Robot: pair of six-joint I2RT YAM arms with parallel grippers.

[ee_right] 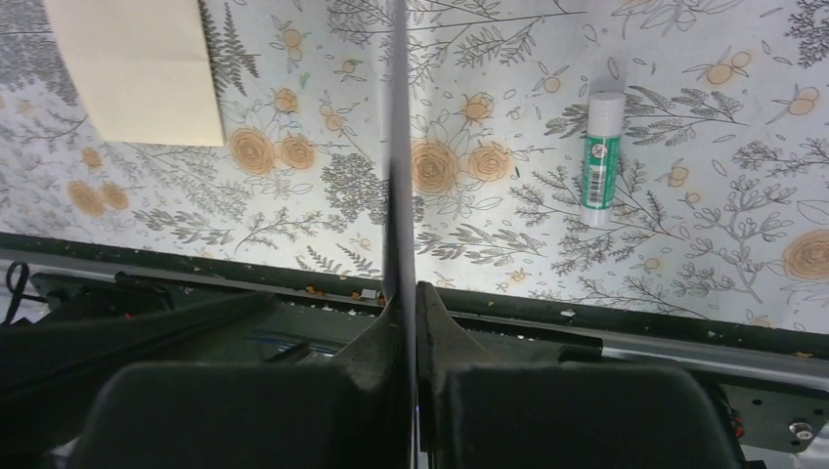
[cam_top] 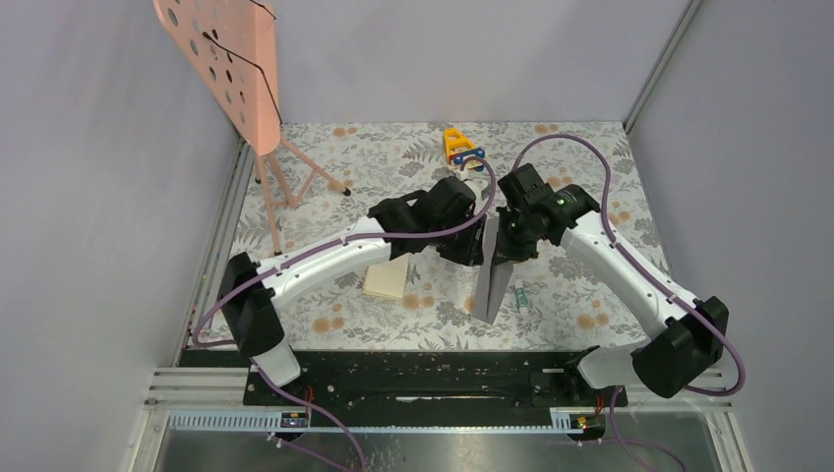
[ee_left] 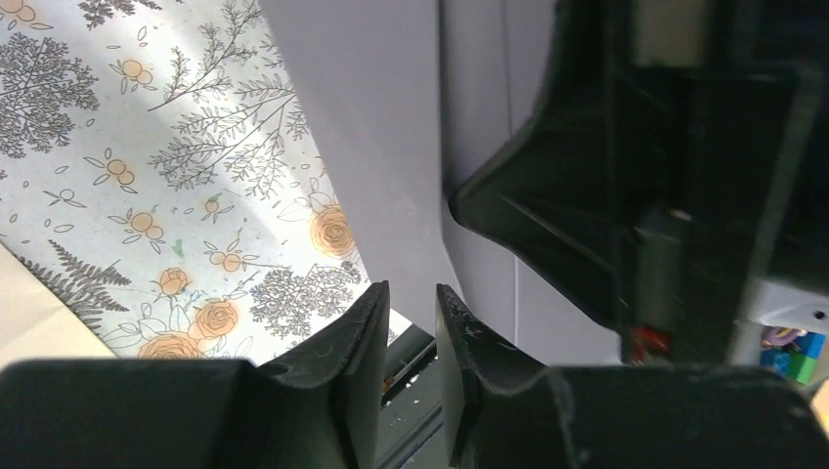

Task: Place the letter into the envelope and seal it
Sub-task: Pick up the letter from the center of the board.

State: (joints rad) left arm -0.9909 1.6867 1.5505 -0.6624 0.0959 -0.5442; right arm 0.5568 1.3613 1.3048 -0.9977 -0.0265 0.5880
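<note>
My right gripper is shut on the grey-lilac envelope and holds it upright above the table. In the right wrist view the envelope shows edge-on as a thin line running up from between the right gripper's pressed fingers. My left gripper is right beside the envelope on its left. In the left wrist view the left gripper has a narrow gap with nothing in it, and the envelope hangs just beyond the fingertips. The cream folded letter lies flat on the table, also in the right wrist view.
A green-and-white glue stick lies on the floral tablecloth right of the envelope, also in the right wrist view. A yellow toy sits at the back. A pink perforated stand stands at the back left. The black rail runs along the near edge.
</note>
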